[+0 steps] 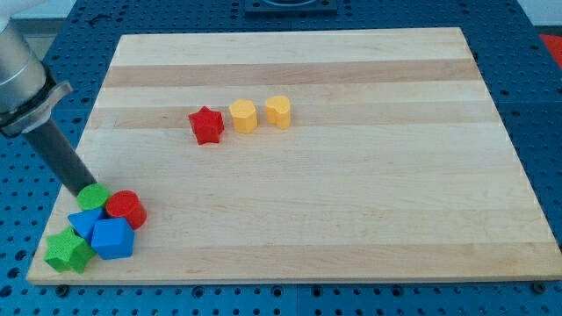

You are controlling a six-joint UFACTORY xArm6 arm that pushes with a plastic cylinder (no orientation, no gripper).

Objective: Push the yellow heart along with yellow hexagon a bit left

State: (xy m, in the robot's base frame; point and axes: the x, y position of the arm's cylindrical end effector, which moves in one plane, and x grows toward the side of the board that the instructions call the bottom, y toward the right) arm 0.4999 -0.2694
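The surface (351,219) is a pale wooden board with lengthwise grain bands, lying on a blue perforated base (544,53) that shows on all sides. Near the middle of the surface's top half, three blocks form a short row: a red star (206,125) at the view's left, the yellow hexagon (242,115) just beside it, and the yellow heart (278,111) at the view's right of the hexagon, close but with a narrow gap. Bare wood extends from this row to the left edge, to the right edge and down to the bottom edge. A second cluster occupies the bottom-left corner: a green round block (93,196), a red cylinder (126,209), a large blue block (112,238), a smaller blue block (85,221) partly hidden behind it, and a green star (68,251) close to the bottom-left corner. The tool is a plain dark rod with no jaws, so no spread or pinch applies. It enters from the view's top left, and my tip (82,189) rests at the green round block, well apart from both yellow blocks.
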